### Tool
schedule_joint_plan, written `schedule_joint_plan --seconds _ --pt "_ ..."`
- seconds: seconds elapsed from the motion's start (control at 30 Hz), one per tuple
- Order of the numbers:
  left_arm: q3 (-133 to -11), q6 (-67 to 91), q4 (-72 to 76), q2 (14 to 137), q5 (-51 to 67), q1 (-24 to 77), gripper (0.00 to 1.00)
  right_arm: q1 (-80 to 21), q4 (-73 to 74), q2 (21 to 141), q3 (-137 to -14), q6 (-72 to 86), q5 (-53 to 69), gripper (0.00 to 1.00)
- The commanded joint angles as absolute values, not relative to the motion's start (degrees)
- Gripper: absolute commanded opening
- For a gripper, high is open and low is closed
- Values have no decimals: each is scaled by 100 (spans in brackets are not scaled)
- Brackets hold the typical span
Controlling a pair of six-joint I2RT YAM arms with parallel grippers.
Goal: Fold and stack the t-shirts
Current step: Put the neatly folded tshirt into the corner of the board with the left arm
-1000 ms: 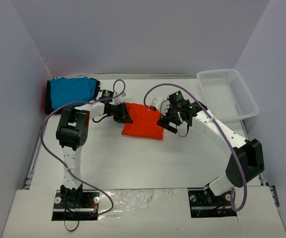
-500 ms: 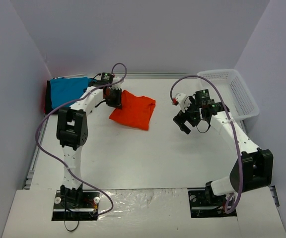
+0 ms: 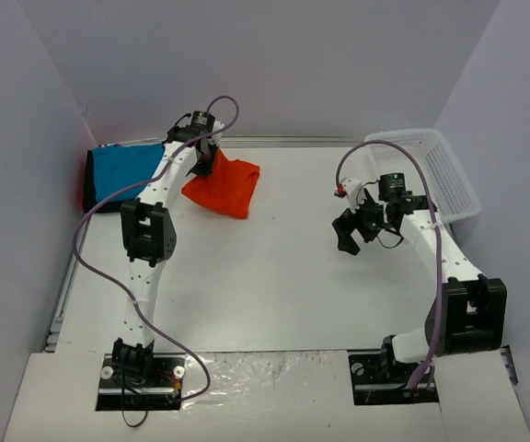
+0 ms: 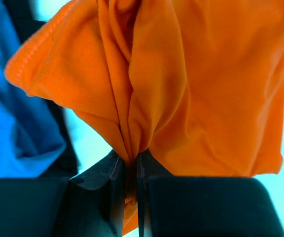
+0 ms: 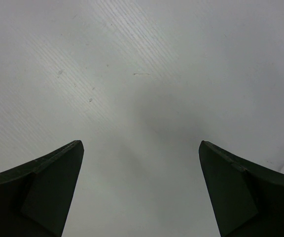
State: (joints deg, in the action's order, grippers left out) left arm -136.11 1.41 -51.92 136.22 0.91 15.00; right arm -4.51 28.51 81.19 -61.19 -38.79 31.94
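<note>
Since the moment before, the left gripper (image 3: 202, 158) has carried the orange-red shirt (image 3: 221, 187) closer to the turquoise-blue shirt (image 3: 127, 168), and the right gripper (image 3: 350, 232) has drawn further away from it. The orange-red shirt now hangs bunched just beside the blue one. I cannot tell whether its lower edge touches the table (image 3: 274, 285). The left fingers (image 4: 102, 173) are pressed together on a gathered fold of this cloth, and the folds spread out from the pinch. The blue shirt lies folded on the black shirt (image 3: 88, 191), of which only a dark edge shows. The left arm's white forearm crosses the edge of the blue shirt nearest to the orange one and hides it from above. The right gripper hovers well apart from the blue shirt, its fingers (image 5: 38, 187) spread wide, with only bare table between them. The white mesh basket (image 3: 403, 138) sits even farther from the blue shirt, beyond the right arm.
</note>
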Motion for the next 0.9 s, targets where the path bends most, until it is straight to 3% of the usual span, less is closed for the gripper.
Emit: schedule_joint_plan --seconds 0.0,0.33,0.87 --pt "-14359 -272 -5975 13684 -842 1512 2 -396 2918 8165 -6012 -3841 3542 100" --pt "-14897 -1432 -5836 13939 -2416 1617 2 -396 2927 8437 -5959 -3867 3463 100" --pt "-15477 -1942 -5572 13878 -2997 1626 2 -404 2918 8675 -5897 -3885 3173 100"
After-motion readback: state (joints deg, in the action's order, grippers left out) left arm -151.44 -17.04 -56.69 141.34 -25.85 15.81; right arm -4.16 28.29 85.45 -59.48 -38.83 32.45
